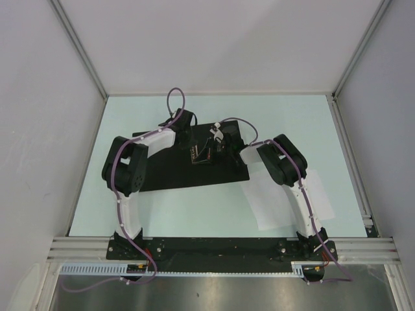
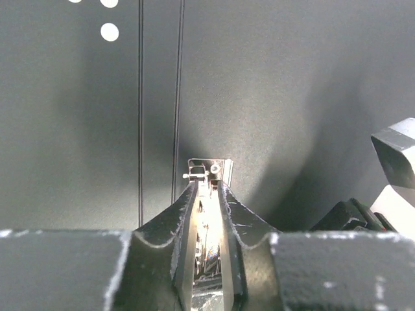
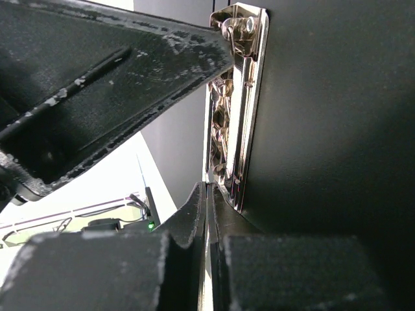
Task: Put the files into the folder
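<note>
The folder (image 1: 162, 173) lies open on the table, its black inside (image 2: 292, 97) facing up. Its shiny metal clip (image 1: 202, 155) sits near the middle. My left gripper (image 2: 207, 188) is slightly open at the clip (image 2: 209, 170), the metal between the narrow jaws. My right gripper (image 3: 209, 191) is shut with nothing visibly held, its tips at the near end of the clip (image 3: 240, 110). From above, the right gripper (image 1: 225, 148) sits just right of the left gripper (image 1: 191, 145). The files (image 1: 321, 194), white sheets, lie on the table at the right, partly under the right arm.
White walls with aluminium rails enclose the pale table (image 1: 272, 116) on three sides. Both arm bases stand on the black bar (image 1: 214, 247) at the near edge. A purple cable (image 1: 174, 97) loops above the left wrist.
</note>
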### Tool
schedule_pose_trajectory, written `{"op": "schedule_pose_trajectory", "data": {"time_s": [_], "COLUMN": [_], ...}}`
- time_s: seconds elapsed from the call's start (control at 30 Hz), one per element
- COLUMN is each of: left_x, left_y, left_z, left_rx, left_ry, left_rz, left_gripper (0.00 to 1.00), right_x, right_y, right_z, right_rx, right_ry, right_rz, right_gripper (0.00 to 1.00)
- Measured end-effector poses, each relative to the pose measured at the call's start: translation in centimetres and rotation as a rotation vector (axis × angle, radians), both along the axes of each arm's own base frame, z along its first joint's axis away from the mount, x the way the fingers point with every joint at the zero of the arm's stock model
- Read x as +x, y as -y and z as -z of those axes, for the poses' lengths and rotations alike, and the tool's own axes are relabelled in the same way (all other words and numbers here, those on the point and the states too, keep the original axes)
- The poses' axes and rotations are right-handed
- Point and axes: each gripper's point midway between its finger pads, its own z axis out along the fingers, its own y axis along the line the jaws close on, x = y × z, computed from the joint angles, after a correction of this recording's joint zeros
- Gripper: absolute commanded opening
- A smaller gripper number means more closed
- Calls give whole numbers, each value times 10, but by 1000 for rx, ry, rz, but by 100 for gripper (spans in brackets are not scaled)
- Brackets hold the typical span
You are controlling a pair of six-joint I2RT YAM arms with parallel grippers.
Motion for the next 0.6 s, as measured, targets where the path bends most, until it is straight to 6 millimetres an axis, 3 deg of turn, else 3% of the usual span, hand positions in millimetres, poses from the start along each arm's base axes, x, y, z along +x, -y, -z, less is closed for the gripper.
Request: {"op": "schedule_pose_trajectory", "data": {"time_s": [0.33,0.6], "left_x": [5,2], "left_y": [-8,-13], "left_z": [-23,-19], "left_rx": [26,50], "left_ry": [60,44], "left_rz": [-16,-24], "left_gripper": [15,13], "right_x": [0,0], "right_y": [1,1], "right_z": [0,0], "right_rx": [2,2], "right_ry": [-1,-1], "right_rz": [-2,-2], "right_gripper": [0,0]}}
